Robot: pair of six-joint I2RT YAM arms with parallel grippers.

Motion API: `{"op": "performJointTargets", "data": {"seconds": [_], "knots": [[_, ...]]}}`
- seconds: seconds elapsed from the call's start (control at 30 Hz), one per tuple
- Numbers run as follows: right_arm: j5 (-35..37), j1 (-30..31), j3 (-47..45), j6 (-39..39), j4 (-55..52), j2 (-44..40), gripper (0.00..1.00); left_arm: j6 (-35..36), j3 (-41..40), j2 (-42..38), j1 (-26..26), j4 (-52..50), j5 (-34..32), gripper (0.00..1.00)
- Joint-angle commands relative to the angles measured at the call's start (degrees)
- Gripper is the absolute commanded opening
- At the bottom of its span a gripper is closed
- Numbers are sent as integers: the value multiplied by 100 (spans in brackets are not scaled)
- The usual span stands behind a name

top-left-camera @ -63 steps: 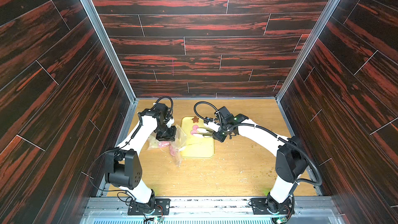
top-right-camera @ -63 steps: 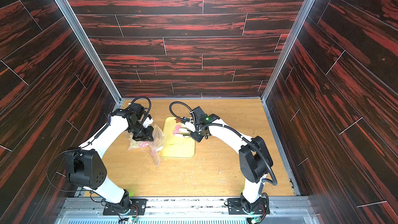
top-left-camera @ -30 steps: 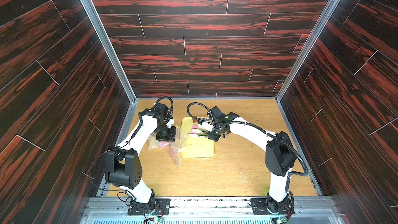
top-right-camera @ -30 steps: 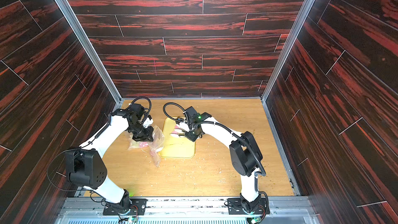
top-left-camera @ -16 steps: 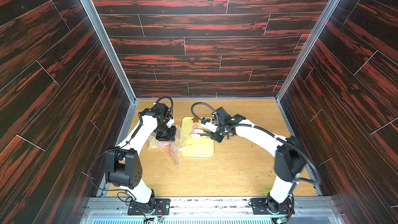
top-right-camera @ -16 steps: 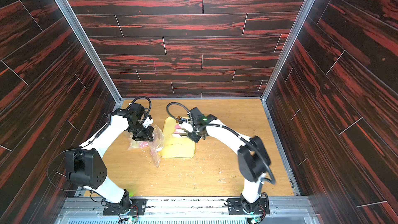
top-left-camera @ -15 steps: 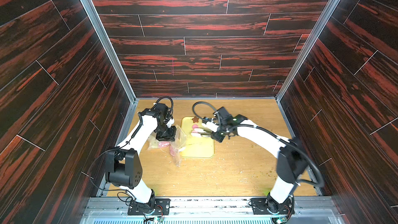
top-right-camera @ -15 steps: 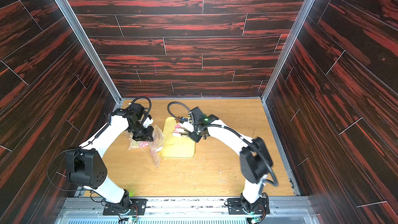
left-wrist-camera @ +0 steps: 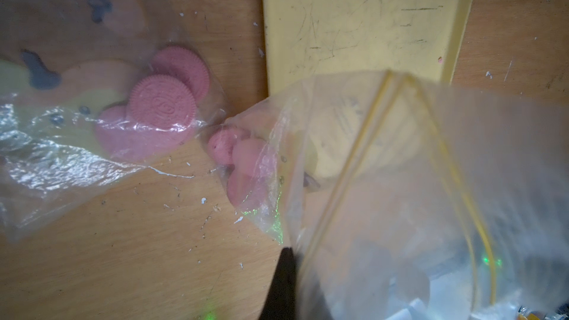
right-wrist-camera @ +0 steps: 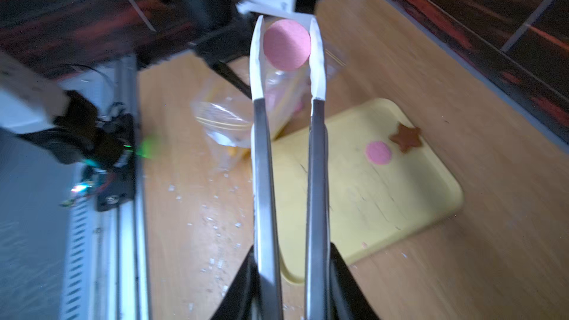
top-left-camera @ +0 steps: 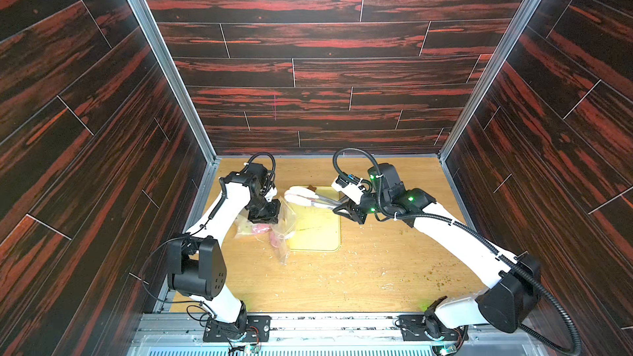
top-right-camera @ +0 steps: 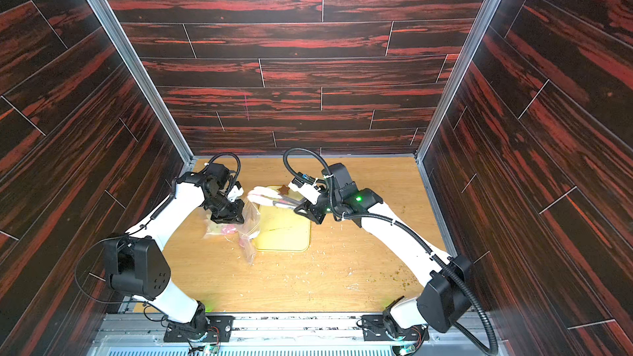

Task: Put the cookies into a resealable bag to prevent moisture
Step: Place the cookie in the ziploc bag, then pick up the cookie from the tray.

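Observation:
My right gripper (right-wrist-camera: 292, 272) is shut on metal tongs (right-wrist-camera: 289, 149) whose white tips pinch one pink cookie (right-wrist-camera: 287, 45) in the air, just right of the bag's mouth. My left gripper (left-wrist-camera: 295, 260) is shut on the rim of the clear resealable bag (left-wrist-camera: 400, 180) and holds it up. Pink cookies (left-wrist-camera: 243, 161) lie in that bag's bottom corner. On the yellow tray (right-wrist-camera: 400, 204) rest one pink cookie (right-wrist-camera: 378, 152) and a brown star cookie (right-wrist-camera: 406, 137). Both top views show the left gripper (top-left-camera: 270, 212), the right gripper (top-left-camera: 346, 208) and the tray (top-right-camera: 287, 234).
A second clear printed bag (left-wrist-camera: 61, 136) lies flat on the wooden table left of the tray, with pink cookies (left-wrist-camera: 161, 104) inside. Crumbs dot the table (top-left-camera: 359, 275). Dark wood-pattern walls close in the left, right and back sides.
The right arm has swung its elbow outward, and the tongs' tips have moved left and up from over the tray toward the bag's mouth. The left arm has kept still.

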Motion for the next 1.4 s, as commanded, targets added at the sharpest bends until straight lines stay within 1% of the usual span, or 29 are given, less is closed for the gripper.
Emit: {"op": "performJointTargets", "data": {"seconds": [0.0,0.2,0.43,0.53,0.63,0.67,0.73,0.8,0.87,0.93,1.2,1.37], "knots": [[-850,63,-115,30,190,-27,33,50,152,17,28,-151,12,0],[-917,101,44,-111,-188,319,37,41,148,18,28,-142,82,0],[-784,76,1,-123,-143,154,40,33,138,7,29,-142,108,0],[-555,-55,-134,-15,-34,-54,39,49,148,9,27,-151,98,0],[185,-368,-271,144,-23,-138,38,45,151,-8,28,-151,74,0],[609,-450,-269,135,-80,-66,38,44,162,-3,29,-149,72,0],[1145,-568,-218,95,-206,155,38,50,179,-4,32,-165,69,0],[1440,-590,-62,-43,-373,484,38,49,199,-4,31,-176,68,0],[1528,-568,106,-142,-481,874,38,50,206,-6,30,-178,73,0],[1839,-490,248,-224,-550,1258,38,50,212,-7,34,-186,65,0],[2353,-417,709,-218,-523,2128,41,39,248,26,29,-213,35,0],[2362,-329,936,-317,-518,2478,41,58,253,74,28,-234,44,0]]}}
